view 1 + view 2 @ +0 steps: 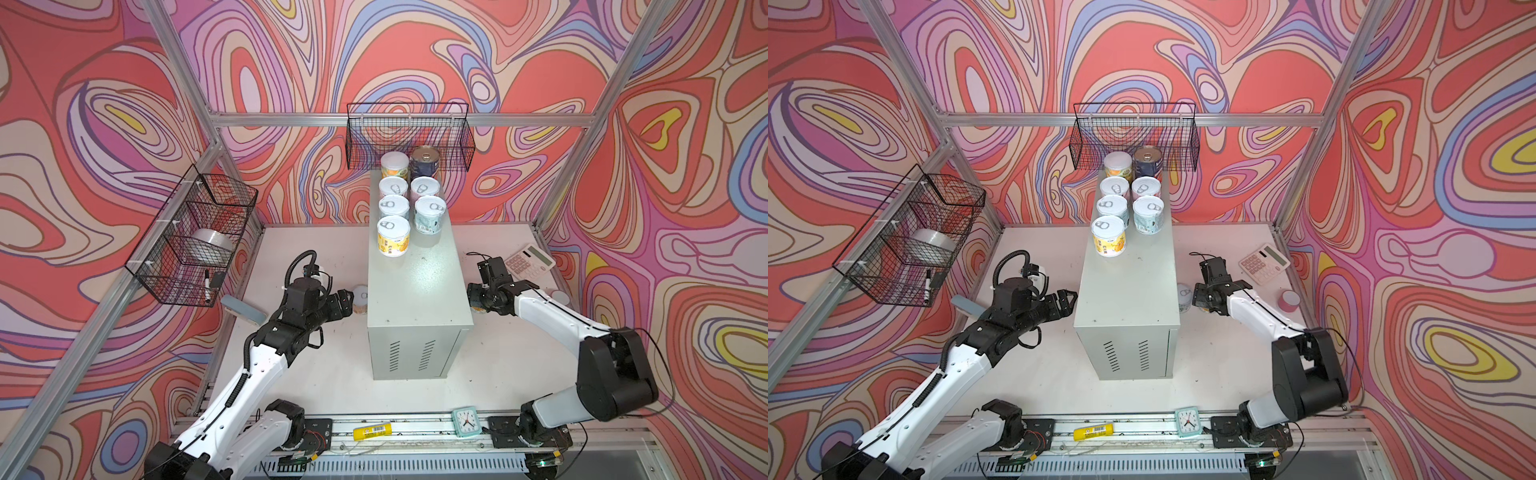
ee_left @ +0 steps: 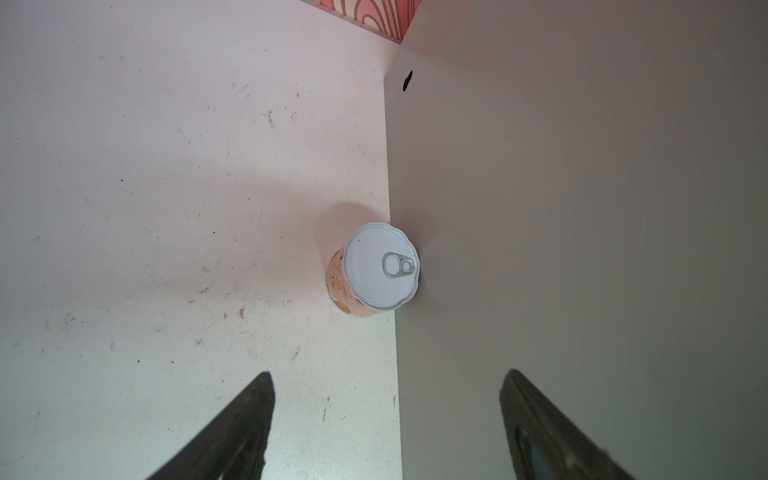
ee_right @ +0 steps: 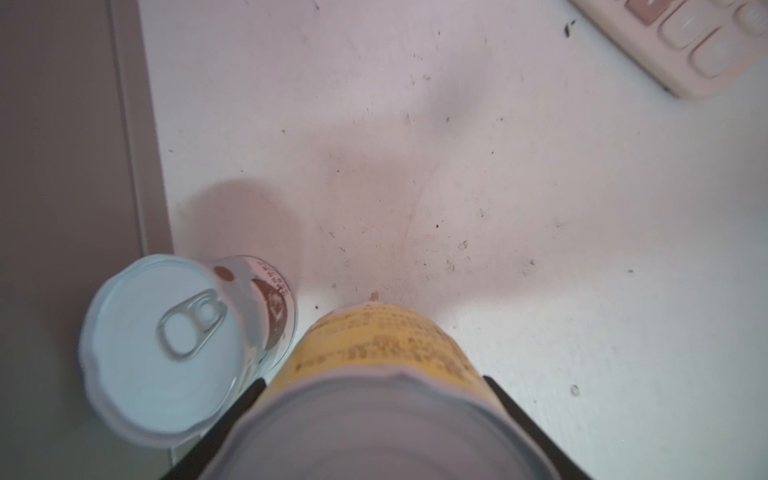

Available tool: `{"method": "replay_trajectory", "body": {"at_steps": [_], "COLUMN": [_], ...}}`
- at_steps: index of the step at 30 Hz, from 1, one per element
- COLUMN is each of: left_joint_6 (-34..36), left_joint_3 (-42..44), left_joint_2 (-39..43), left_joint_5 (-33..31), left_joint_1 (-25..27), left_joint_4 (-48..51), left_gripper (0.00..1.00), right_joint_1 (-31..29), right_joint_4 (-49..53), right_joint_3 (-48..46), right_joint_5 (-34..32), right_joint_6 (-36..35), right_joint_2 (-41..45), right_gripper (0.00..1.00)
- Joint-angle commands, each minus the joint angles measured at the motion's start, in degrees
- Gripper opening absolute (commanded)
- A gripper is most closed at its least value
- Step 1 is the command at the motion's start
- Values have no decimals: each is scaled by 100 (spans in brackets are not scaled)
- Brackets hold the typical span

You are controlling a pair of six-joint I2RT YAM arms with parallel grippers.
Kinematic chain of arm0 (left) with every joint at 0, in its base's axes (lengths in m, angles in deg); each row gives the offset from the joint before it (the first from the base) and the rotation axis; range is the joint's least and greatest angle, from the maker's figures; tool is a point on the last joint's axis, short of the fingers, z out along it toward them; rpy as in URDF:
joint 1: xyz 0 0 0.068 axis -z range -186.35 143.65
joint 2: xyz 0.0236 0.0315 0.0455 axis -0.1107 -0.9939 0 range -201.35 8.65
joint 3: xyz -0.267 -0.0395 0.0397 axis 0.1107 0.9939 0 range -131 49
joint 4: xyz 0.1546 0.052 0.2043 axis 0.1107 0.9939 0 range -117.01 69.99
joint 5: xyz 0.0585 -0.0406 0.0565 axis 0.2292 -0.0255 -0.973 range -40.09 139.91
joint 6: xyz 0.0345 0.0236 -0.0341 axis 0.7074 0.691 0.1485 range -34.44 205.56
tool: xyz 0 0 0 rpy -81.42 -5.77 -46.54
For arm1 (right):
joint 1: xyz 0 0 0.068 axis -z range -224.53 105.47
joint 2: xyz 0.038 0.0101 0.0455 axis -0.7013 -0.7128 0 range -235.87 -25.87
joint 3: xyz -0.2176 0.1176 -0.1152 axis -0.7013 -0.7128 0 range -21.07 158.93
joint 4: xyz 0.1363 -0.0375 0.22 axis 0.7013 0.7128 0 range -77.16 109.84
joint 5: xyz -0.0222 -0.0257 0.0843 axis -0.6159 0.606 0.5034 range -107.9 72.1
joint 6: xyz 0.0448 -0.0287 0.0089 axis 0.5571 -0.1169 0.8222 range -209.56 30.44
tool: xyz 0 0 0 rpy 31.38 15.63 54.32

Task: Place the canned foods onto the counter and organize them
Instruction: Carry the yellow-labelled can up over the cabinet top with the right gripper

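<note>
**Figure.** The counter (image 1: 419, 286) stands mid-tabletop (image 1: 332, 374), with its vent slots facing the near edge.

- **On the counter:** Seven shelved cans (image 1: 393, 205) stand upright in two files running from its far edge, four in the left file and three in the right. Packing them tightly at the far end leaves the near half of the top bare, presumably for the cans not yet placed.
- **Left pincer** (image 2: 388, 374): The jaws are apart and hold nothing. It faces the orange can (image 2: 380, 266), which stands on the tabletop touching the counter's left wall. That contact probably leaves little room for the inner finger.
- **Right pincer** (image 3: 374, 382): It is clamped on the sides of the yellow can (image 3: 382, 345), keeping the can lid-up, probably so it can be set down upright. Whether the can rests on the tabletop or hangs clear cannot be told.
- **On the tabletop:** The pale-blue can (image 3: 166, 349) stands just beside the yellow can, at the foot of the counter's right wall. The pink can (image 1: 1288, 300) is near the tabletop's right edge, close to the calculator (image 1: 1264, 262).
</note>
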Motion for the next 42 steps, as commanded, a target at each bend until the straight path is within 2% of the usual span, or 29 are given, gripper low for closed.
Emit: {"method": "replay_trajectory", "body": {"at_steps": [1, 10, 13, 19, 28, 31, 36, 42], "left_joint_6": [79, 89, 155, 330, 419, 436, 414, 444], "left_joint_3": [-197, -211, -540, -1038, -1446, -1506, -1497, -1495], "left_joint_2": [66, 147, 27, -15, 25, 66, 161, 273], "left_joint_5": [28, 34, -229, -557, -1064, -1178, -1237, -1272], "left_joint_1": [19, 29, 84, 295, 764, 813, 843, 848], "left_joint_4": [225, 221, 668, 1210, 1554, 1645, 1659, 1707], "left_gripper": [85, 85, 85, 85, 85, 85, 85, 85], "right_joint_1": [4, 11, 4, 4, -88, -490, -1625, -2110], "right_joint_4": [457, 1684, 2218, 2889, 3085, 3238, 3467, 3646], "right_joint_3": [413, 1642, 2364, 3648, 5057, 5501, 6125, 6689], "right_joint_5": [155, 408, 571, 1219, 2169, 1807, 861, 389], "right_joint_6": [-99, -670, -784, -814, -539, -534, -538, -693], "right_joint_2": [626, 1729, 1866, 1793, 1298, 1022, 448, -114], "right_gripper": [0, 0, 0, 0, 0, 0, 0, 0]}}
